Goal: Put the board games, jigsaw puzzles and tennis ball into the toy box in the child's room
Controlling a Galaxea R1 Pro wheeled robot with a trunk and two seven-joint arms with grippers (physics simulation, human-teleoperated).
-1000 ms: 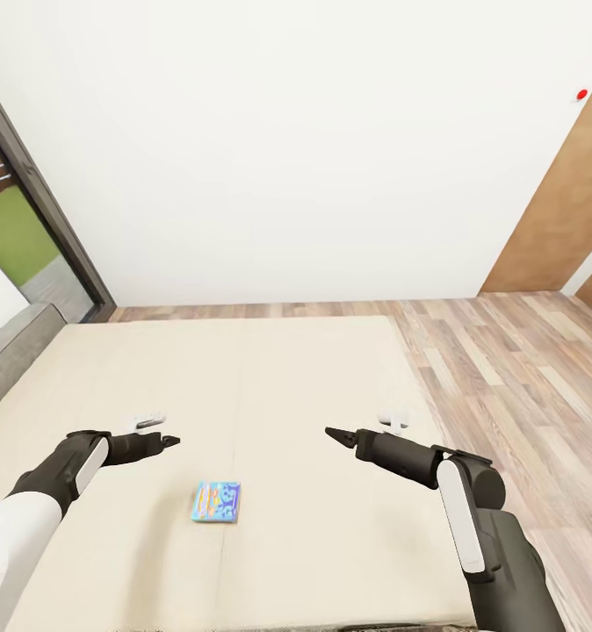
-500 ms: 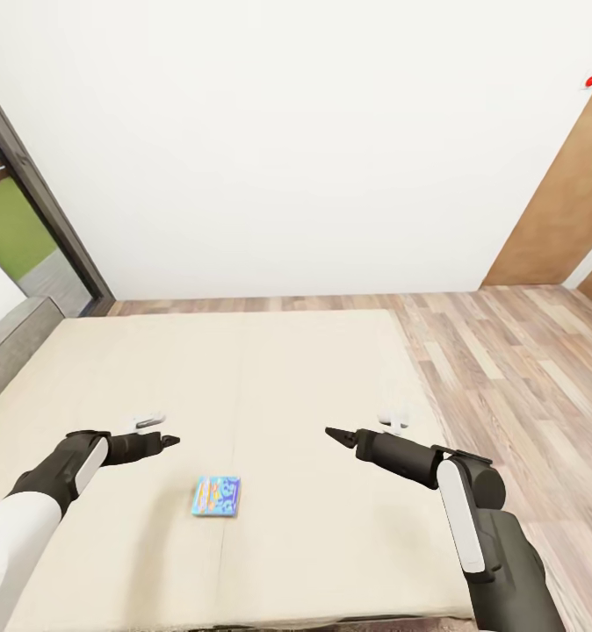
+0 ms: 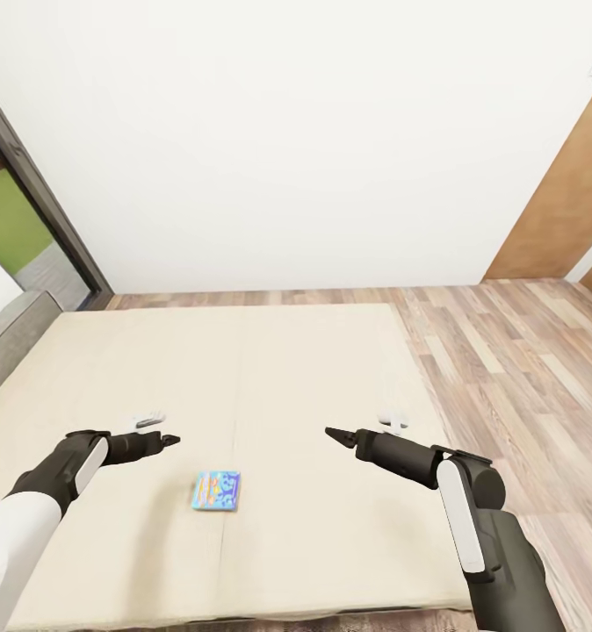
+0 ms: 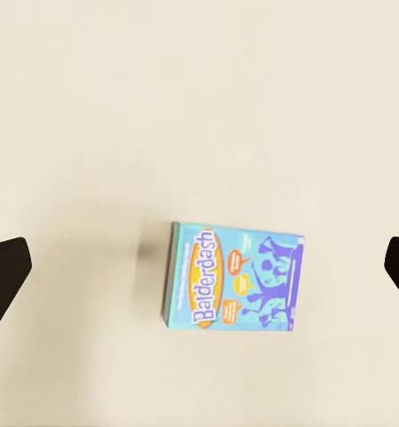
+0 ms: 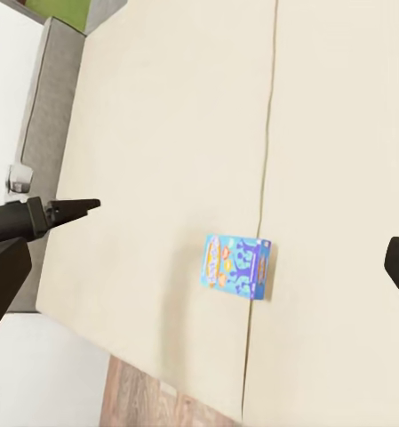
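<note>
A blue board game (image 3: 217, 490) with purple cartoon print lies flat on the cream bed (image 3: 270, 369), near its front edge. My left gripper (image 3: 169, 439) hovers just left of and a little beyond it. My right gripper (image 3: 334, 433) hangs further off to the right. In the left wrist view the board game (image 4: 235, 289) reads "Balderdash" and lies between the spread fingers (image 4: 3, 276) of the open left gripper (image 4: 199, 271). The right wrist view shows the board game (image 5: 237, 267) beside the bed's centre seam, with the right gripper (image 5: 199, 267) open and nothing in it.
A grey headboard (image 3: 6, 342) runs along the bed's left side. A dark-framed window (image 3: 41, 211) stands at the far left. Wood-plank floor (image 3: 507, 351) lies right of the bed, with a brown wooden panel (image 3: 568, 193) by the white wall.
The whole picture has shifted, so the camera has moved: the bed's near edge now shows at the bottom. Both arms keep their pose and the board game lies where it was.
</note>
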